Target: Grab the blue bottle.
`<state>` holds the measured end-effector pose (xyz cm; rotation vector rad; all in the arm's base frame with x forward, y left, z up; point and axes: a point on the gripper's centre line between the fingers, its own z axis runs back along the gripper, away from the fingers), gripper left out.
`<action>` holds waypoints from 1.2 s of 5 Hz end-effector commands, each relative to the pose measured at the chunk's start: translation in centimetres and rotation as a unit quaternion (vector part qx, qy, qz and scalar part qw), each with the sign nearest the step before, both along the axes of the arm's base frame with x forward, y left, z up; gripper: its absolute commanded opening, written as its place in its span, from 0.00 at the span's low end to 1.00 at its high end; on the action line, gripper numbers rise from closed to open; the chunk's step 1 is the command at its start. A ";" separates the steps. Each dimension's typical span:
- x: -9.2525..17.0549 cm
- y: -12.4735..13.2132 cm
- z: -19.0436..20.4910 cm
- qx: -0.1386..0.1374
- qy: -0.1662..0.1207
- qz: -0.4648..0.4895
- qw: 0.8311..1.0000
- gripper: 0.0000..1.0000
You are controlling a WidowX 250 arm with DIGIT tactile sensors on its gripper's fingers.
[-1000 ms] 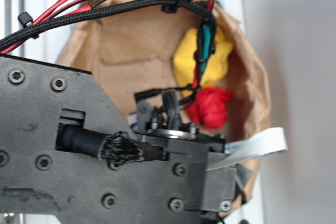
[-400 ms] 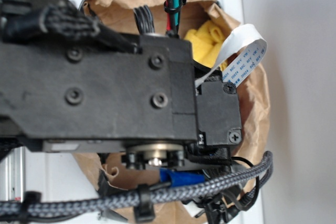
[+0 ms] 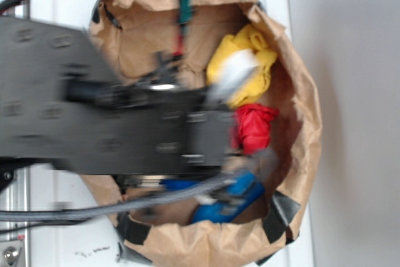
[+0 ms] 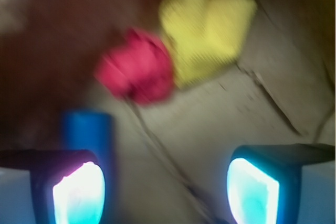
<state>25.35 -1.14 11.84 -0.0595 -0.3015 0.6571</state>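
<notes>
You are looking at the approach step: the tool [image 4: 165, 187] is hanging over the floor of the crumpled brown paper bag [image 3: 300, 92] with its two fingers spread wide and nothing between them, so the grab is not yet made. The smooth, glossy blue plastic bottle [image 4: 88, 132] is lying on the bag's floor just above the finger on the left of the wrist view, off to that side and not in the gap; in the exterior view the same bottle [image 3: 234, 195] is showing at the lower edge of the bag's inside, partly hidden by the arm and a grey braided cable [image 3: 125, 201]. By my judgement, the next move is calling for a sideways shift toward the bottle until it sits between the fingers, then a descent and a closing across its round body, which looks slippery. The red wad of fabric [image 4: 137, 66] and the yellow crumpled cloth [image 4: 207, 24] are lying touching each other, near the bottle but apart from it, and should be left alone. The bag's paper floor is creased and uneven. The bag is sitting on a white counter [image 3: 62, 242], with a plain grey surface beside it. Both views are blurred.
</notes>
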 end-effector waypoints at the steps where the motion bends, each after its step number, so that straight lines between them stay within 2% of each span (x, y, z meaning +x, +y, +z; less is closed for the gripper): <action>1: -1.9 -3.1 1.0 -0.019 -0.008 -0.029 0.999 1.00; 4: -1.9 -3.1 1.0 -0.019 -0.008 -0.029 0.999 1.00; 5: 1.7 -4.0 0.4 -0.016 -0.028 -0.007 0.999 1.00; 6: 4.4 -5.2 0.1 -0.015 -0.033 0.001 0.999 1.00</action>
